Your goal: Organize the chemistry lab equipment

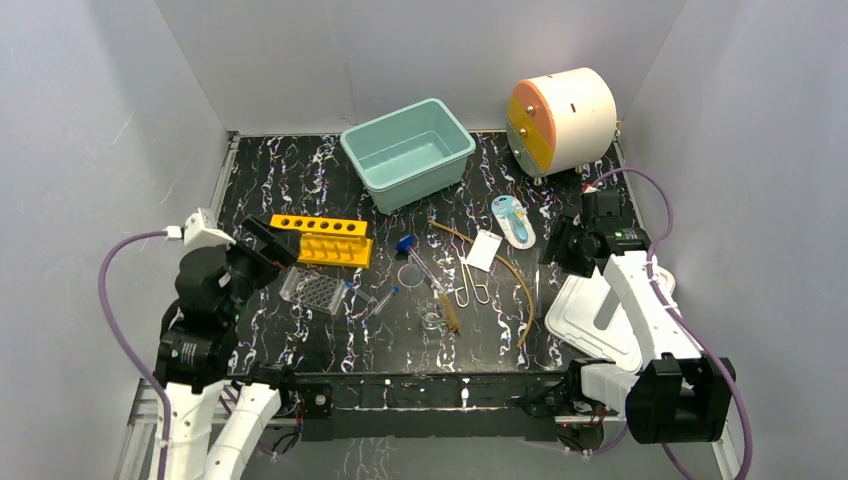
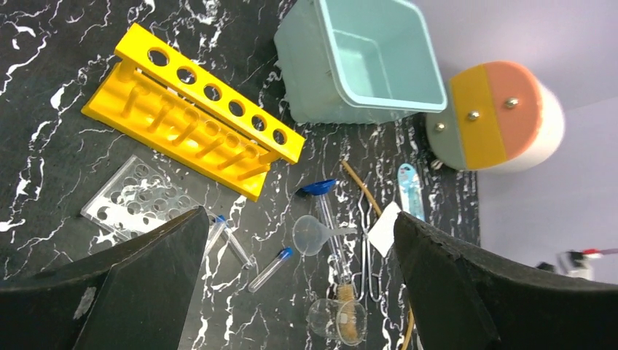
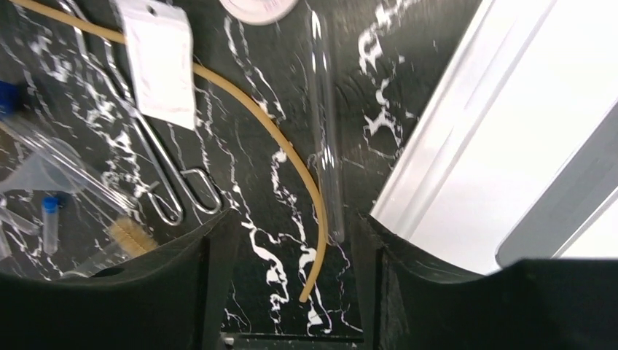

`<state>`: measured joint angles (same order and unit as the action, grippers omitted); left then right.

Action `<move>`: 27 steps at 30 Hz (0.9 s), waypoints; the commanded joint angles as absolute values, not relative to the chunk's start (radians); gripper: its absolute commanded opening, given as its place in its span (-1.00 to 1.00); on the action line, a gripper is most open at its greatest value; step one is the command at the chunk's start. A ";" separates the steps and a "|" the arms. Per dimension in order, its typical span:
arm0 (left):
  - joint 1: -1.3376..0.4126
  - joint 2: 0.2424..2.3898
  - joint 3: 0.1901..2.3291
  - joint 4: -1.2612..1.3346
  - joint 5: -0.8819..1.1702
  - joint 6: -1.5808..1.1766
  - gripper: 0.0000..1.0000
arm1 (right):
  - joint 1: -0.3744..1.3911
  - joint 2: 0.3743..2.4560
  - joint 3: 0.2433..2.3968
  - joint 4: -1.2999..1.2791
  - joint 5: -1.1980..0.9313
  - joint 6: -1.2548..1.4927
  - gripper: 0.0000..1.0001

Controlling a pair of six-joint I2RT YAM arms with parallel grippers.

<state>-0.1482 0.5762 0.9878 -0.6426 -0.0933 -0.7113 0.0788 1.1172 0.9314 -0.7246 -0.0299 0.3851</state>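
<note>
Hovering over the near end of the long amber rubber tubing [image 3: 315,255], the right gripper [image 3: 291,240] stands with its jaws apart and empty. The tubing curves from the white card [image 3: 160,62] toward the near edge, right of centre on the table [image 1: 270,180]. A thin glass rod [image 3: 326,131] lies just beside it on the right.

The step in hand, as I judge it, is picking up the thin glass rod. The jaws should straddle the rod alone, clear of the tubing.

The left gripper [image 2: 299,219], spread wide and holding nothing, hangs by the left end of the yellow tube rack.

Containers:
- The teal bin [image 1: 415,185], far centre, is empty.
- The yellow holed tube rack [image 2: 175,124] has all 6 holes unfilled.
- The small glass dish [image 2: 324,317] overlaps the thin brush [image 2: 350,321]; inside or beside, I cannot tell.
</note>
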 commanded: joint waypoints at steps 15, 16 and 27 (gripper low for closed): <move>-0.150 0.681 0.952 -0.556 0.076 -0.661 0.97 | 0.117 1.288 0.755 -0.536 0.045 0.445 0.17; -0.151 0.693 0.954 -0.553 0.082 -0.657 0.97 | 0.120 1.302 0.754 -0.528 0.051 0.444 0.16; -0.151 0.769 0.971 -0.518 0.108 -0.644 0.97 | 0.192 1.459 0.801 -0.477 0.162 0.454 -0.07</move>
